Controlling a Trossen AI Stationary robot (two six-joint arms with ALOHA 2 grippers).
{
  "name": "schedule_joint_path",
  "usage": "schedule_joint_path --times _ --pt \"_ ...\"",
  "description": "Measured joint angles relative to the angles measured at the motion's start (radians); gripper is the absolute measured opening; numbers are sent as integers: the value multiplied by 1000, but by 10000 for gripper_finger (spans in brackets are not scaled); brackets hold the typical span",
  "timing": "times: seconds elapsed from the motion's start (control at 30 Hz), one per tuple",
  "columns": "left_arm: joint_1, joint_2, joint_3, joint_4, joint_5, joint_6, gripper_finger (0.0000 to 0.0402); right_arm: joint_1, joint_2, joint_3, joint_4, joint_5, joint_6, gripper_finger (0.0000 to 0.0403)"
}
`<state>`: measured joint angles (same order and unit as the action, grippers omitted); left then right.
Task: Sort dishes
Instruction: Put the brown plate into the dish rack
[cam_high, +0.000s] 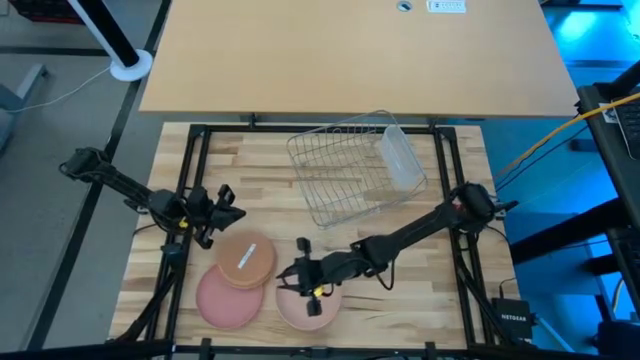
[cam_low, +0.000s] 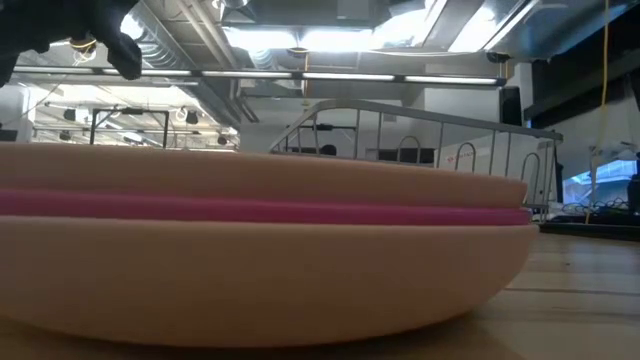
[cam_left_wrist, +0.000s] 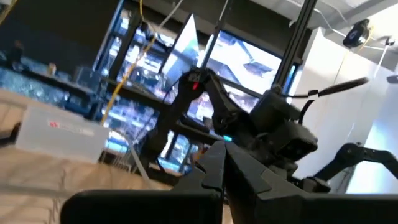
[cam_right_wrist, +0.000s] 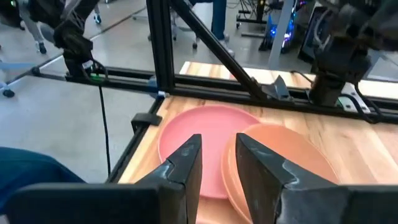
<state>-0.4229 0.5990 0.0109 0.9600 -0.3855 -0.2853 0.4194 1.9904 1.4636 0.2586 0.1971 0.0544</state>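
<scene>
A robotics lab is surrounding me: black metal frame (cam_right_wrist: 163, 43) bounding the butcher-block wooden table (cam_high: 420, 300), exposed ceiling ducts (cam_low: 180, 45) hanging overhead.

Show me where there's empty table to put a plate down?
Bare wood lies right of the peach plate, under the right arm, and left of the rack. It's crowded at the front left: tan plate overlaps pink plate, with both tools, left and right, close.

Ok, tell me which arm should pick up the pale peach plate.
Right. The right gripper hangs directly over the pale peach plate, fingers open. The left gripper sits farther off, past the tan-brown plate.
</scene>
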Motion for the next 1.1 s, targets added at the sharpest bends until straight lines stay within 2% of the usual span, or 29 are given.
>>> schedule_joint_path --times 0.17,0.43,0.57,0.77,0.9,1.1 --pt "0 0 0 -57 0 -78 0 0 18 18 17 0 5 103" --pt "0 0 0 -68 -9 -26 0 0 90 18 95 -19 189 103" --pt "0 0 0 -68 -10 1 0 0 147 26 157 -58 241 103" --pt "0 0 0 -90 -13 -1 0 -5 223 114 155 -161 256 103" --pt "0 0 0 -114 -13 -7 0 -10 233 152 83 -238 251 103" --pt "0 -1 0 -168 -13 -67 0 -22 233 236 -134 -241 180 103"
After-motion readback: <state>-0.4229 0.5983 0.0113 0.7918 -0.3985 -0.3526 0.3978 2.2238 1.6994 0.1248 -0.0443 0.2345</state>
